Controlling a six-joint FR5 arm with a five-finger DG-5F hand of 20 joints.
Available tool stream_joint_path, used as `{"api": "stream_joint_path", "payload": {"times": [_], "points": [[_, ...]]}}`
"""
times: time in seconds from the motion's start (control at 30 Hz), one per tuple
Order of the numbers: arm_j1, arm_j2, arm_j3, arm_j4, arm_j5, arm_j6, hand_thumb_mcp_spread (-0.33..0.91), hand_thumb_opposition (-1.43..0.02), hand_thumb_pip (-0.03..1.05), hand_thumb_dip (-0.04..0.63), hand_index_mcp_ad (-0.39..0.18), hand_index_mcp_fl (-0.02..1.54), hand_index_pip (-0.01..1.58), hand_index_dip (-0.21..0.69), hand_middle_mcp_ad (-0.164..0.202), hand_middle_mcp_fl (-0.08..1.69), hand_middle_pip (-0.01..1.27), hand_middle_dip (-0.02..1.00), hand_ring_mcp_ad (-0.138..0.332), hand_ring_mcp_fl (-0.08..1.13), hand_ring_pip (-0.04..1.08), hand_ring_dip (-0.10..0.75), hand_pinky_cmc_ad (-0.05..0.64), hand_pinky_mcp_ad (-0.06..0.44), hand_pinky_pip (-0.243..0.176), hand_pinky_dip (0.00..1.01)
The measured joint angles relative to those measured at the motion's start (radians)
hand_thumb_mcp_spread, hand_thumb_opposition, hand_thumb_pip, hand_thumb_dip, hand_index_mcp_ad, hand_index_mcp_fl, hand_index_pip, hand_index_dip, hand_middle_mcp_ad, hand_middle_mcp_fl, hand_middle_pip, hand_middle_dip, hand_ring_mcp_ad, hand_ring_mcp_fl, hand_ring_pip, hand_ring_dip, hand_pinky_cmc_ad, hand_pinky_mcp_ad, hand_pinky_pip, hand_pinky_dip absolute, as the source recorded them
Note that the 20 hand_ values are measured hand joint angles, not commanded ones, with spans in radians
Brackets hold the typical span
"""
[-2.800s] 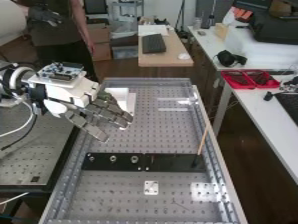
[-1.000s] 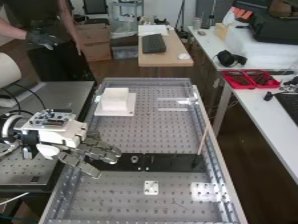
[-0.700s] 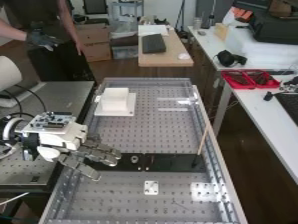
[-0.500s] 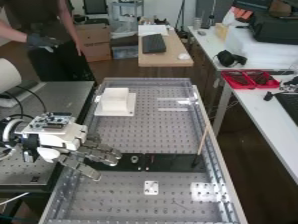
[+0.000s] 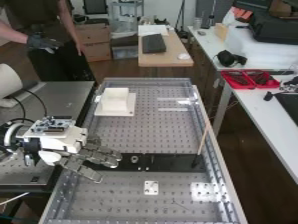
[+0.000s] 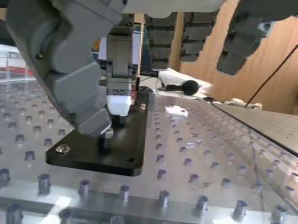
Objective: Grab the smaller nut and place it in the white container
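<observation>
High view, lower left of the frame: we see the robot hand (image 5: pixel 83 157) palm down over one end of the flat black bar (image 5: pixel 173 162). Its fingers (image 5: pixel 100 159) are relaxed and spread, only slightly bent, and reach across the bar. In the wrist view we see the thumb (image 6: pixel 83 95) and a finger with a white tip (image 6: pixel 119 104) near each other above the bar, with the other fingers hanging fairly straight. A bit of shiny metal (image 6: pixel 108 133) shows just beside the thumb's tip, above a short dark post (image 6: pixel 103 145). It is mostly hidden, so we cannot tell whether it is the smaller nut or whether the hand touches it. The smaller nut's end of the bar is under the hand. A screw (image 6: pixel 63 149) sits near the bar's end.

Just beyond the fingertips in the high view, the larger nut stands on the bar. A thin wooden stick (image 5: pixel 203 137) rises at a slant from the bar's right end. Below the bar lies a small white plate (image 5: pixel 151 187). Above the hand, left of centre, the white container (image 5: pixel 116 102) sits on a pale base (image 5: pixel 130 111), well apart from the hand.
</observation>
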Motion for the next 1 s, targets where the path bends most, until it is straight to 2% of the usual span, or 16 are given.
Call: {"api": "stream_joint_path", "payload": {"times": [0.33, 1.0], "points": [[0.004, 0.003, 0.009, -0.025, 0.01, 0.006, 0.4, -0.83, 0.75, 0.22, -0.134, -0.01, 1.55, 0.302, 0.075, 0.05, 0.12, 0.22, 0.11, 0.0, 0.1, 0.096, 0.346, 0.278, -0.03, 0.18], [0.0, -0.014, 0.02, -0.051, -0.001, -0.033, 0.4, -0.83, 0.75, 0.22, -0.134, -0.01, 1.56, 0.297, 0.075, 0.06, 0.12, 0.22, 0.11, 0.0, 0.09, 0.101, 0.346, 0.278, -0.03, 0.18]]}}
